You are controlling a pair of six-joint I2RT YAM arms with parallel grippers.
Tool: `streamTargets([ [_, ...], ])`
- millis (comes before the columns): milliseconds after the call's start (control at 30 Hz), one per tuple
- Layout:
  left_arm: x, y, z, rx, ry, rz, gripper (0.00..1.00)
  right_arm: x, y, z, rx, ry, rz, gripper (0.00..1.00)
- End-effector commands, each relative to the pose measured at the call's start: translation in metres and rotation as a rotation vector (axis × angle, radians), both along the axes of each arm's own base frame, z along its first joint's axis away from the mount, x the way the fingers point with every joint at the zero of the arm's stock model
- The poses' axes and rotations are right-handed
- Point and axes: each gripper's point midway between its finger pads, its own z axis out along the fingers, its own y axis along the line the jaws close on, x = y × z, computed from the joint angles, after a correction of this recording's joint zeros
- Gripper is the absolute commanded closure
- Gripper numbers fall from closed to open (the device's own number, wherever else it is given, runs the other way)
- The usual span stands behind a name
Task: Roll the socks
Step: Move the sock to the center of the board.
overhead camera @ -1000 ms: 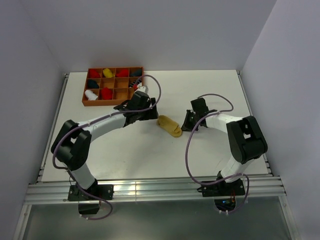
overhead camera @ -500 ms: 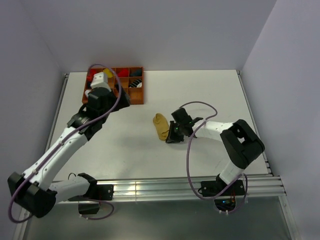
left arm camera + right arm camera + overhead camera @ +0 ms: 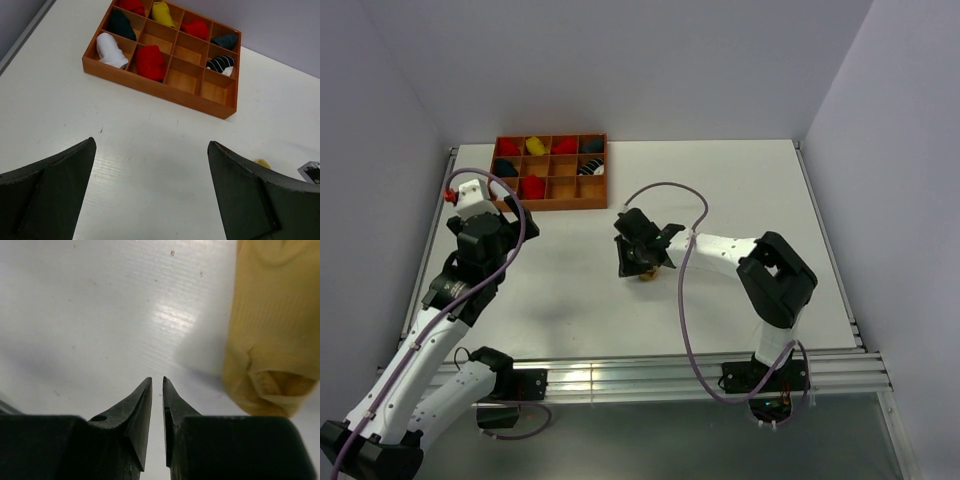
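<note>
1. The yellow sock (image 3: 270,340) lies on the white table (image 3: 150,150), near the middle. It is just beside the right fingers (image 3: 140,410) and not between them. One end looks folded over.
2. The right fingers are almost closed, with only a thin gap, and they hold nothing. If they push now, I think the sock may just slide along the table and not roll.
3. Nothing pins the folded end, so it could flop open again.
4. The left fingers (image 3: 55,185) are wide open and empty. They are up in the air, well apart from the sock and closer to the wooden tray (image 3: 160,90). They cannot help hold the sock from there.
5. A second ago the sock lay long and flat, with the right arm off to its right. Now that arm reaches over it and hides most of it from above.
6. A second ago the left arm stretched out next to the tray. Now it has pulled back to the left.
</note>
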Motion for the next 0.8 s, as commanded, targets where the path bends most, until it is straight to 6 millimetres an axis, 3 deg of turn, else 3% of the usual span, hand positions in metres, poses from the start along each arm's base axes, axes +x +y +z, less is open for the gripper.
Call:
streamTargets([
  [0, 0.001, 0.011, 0.009, 0.029, -0.033, 0.040, 0.00, 0.016, -0.023, 0.032, -0.120, -0.170, 0.088, 0.78],
  [167, 0.004, 0.013, 0.006, 0.023, -0.015, 0.039, 0.01, 0.023, -0.040, 0.045, -0.232, -0.251, 0.203, 0.78],
  [233, 0.005, 0.014, 0.005, 0.017, -0.013, 0.039, 0.00, 0.035, -0.046, 0.044, -0.277, -0.272, 0.221, 0.78],
  [367, 0.004, 0.017, 0.006, 0.016, -0.025, 0.046, 0.01, 0.066, -0.037, 0.064, -0.224, -0.344, 0.221, 0.78],
  [467, 0.004, 0.017, 0.004, 0.016, -0.022, 0.043, 0.01, 0.094, -0.040, 0.063, -0.211, -0.346, 0.183, 0.78],
  [667, 0.005, 0.016, 0.001, 0.018, -0.008, 0.040, 0.01, 0.132, -0.041, 0.034, -0.187, -0.296, 0.109, 0.79],
  [767, 0.006, 0.014, 0.000, 0.013, -0.009, 0.032, 0.01, 0.141, -0.048, 0.021, -0.173, -0.271, 0.043, 0.79],
])
